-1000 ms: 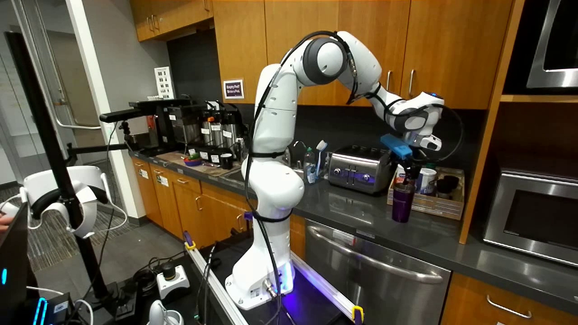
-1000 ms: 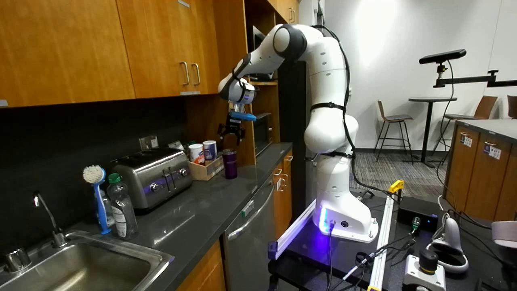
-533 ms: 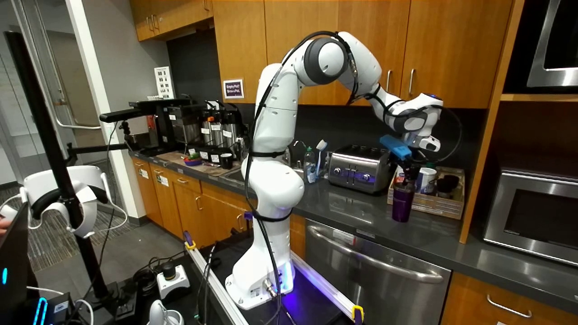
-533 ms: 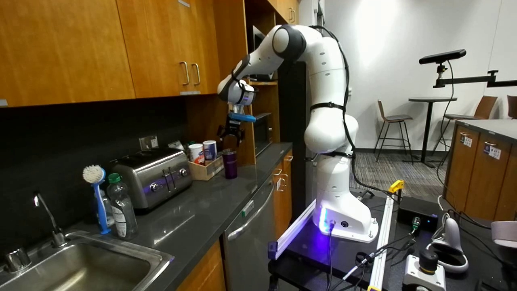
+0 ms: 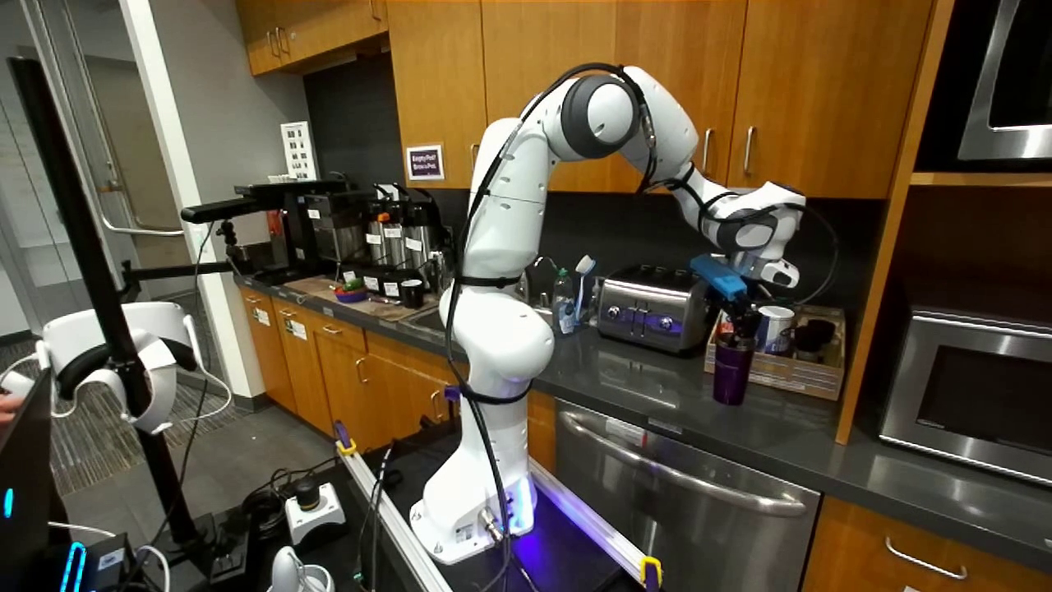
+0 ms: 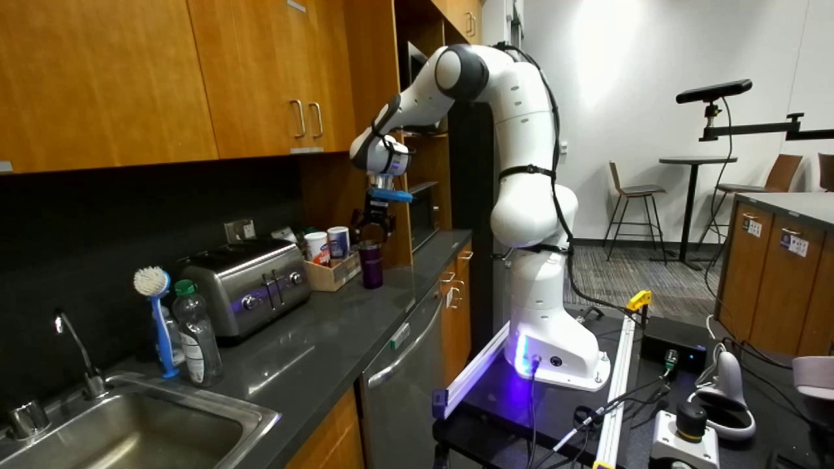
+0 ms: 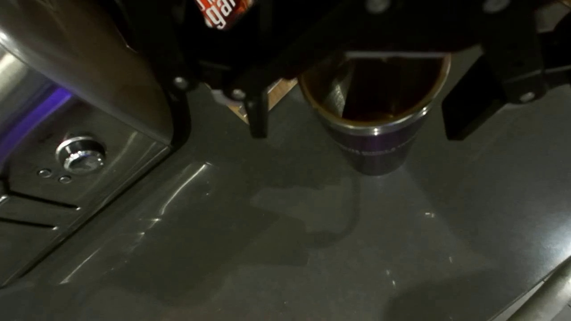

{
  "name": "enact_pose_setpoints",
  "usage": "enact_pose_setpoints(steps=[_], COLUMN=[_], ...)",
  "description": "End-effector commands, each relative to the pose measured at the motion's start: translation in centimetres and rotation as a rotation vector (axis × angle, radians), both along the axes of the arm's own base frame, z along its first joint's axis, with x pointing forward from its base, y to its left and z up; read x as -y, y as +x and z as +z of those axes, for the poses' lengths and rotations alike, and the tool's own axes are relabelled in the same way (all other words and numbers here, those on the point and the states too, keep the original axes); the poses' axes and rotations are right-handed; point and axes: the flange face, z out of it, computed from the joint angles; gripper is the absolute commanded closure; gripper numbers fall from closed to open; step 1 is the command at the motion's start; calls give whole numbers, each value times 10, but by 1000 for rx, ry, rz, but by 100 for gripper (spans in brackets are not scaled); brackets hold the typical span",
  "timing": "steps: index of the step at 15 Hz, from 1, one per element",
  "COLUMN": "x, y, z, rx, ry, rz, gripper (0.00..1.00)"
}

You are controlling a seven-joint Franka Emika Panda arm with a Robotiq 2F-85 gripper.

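– Where's the purple tumbler [image 7: 377,154]?
– Upright on the tabletop [image 6: 326,339], not lifted.
– And the fingers [image 7: 470,104]?
– Spread wide and holding nothing, with the tumbler's top between them in the wrist view. I can't tell whether either one touches it.
– How far along, then?
– I'd judge the positioning nearly done, but no grip made yet.
– What's around?
– A wooden box [image 5: 793,378] with canisters [image 6: 318,249] just beside the tumbler, and the toaster [image 5: 653,311] farther off.
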Motion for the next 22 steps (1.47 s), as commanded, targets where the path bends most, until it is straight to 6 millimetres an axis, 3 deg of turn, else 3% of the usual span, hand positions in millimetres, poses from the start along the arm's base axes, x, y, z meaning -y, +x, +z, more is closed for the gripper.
enact_pose_setpoints(steps=[1, 9, 22], x=[-5, -7, -21], y=[5, 5, 10], z=[7, 3, 17], rx=[19, 34, 160], ry=[-23, -33, -84], rz=[2, 17, 126], gripper=[0, 0, 0])
